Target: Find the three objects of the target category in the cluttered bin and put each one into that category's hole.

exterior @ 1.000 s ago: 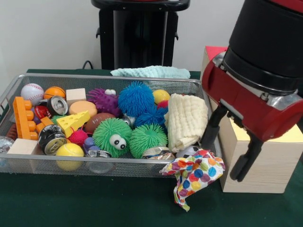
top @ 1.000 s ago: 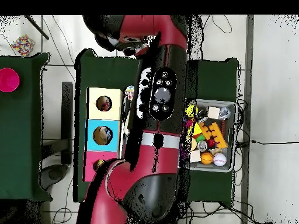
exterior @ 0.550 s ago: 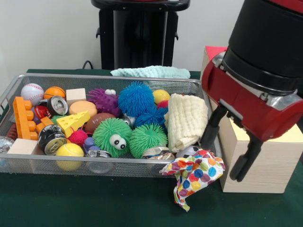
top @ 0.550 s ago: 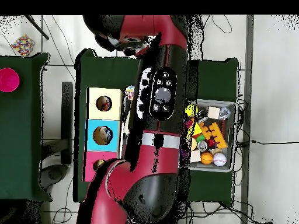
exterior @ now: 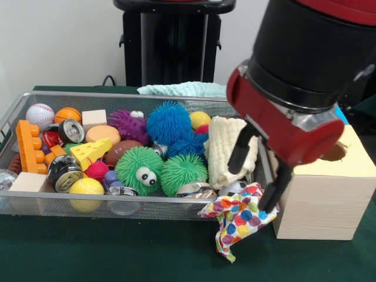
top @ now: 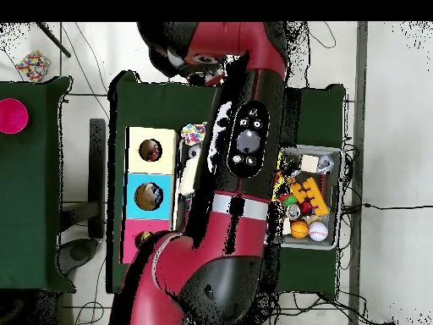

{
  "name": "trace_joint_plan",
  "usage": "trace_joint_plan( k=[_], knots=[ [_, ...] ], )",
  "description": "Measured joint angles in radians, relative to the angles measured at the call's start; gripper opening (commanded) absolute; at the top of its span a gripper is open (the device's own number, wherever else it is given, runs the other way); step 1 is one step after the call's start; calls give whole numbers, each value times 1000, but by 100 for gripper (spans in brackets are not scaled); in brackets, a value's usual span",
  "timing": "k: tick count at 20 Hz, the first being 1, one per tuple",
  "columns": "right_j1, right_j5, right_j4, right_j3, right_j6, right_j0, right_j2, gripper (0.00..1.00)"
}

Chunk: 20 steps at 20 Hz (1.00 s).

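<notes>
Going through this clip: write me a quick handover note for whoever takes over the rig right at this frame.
Gripper: open and empty, fingers apart, hanging over the right end of the wire bin, above the polka-dot cloth draped over the bin's corner.
Bin is full: cream cloth, fuzzy balls, cans, blocks, sports balls.
Hole box stands right of the bin; the overhead view shows something in each of its holes.
Done: cannot tell how many are sorted.
Left: pick the next target, likely one of the cloths.
</notes>
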Motion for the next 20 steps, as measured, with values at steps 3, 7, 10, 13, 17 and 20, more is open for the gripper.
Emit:
trace_joint_plan(
  k=[3, 7, 10, 13, 17, 20],
  knots=[
    [-14, 0, -28, 56, 0, 11, 34, 100],
    [-29, -1, -68, 119, 0, 25, 70, 100],
    [-44, -20, -115, 200, 0, 43, 116, 100],
    [-58, -66, -154, 272, 0, 58, 165, 100],
    [-73, -166, -177, 349, 0, 71, 236, 100],
    [-87, -268, -180, 407, 0, 76, 298, 100]
  ],
)
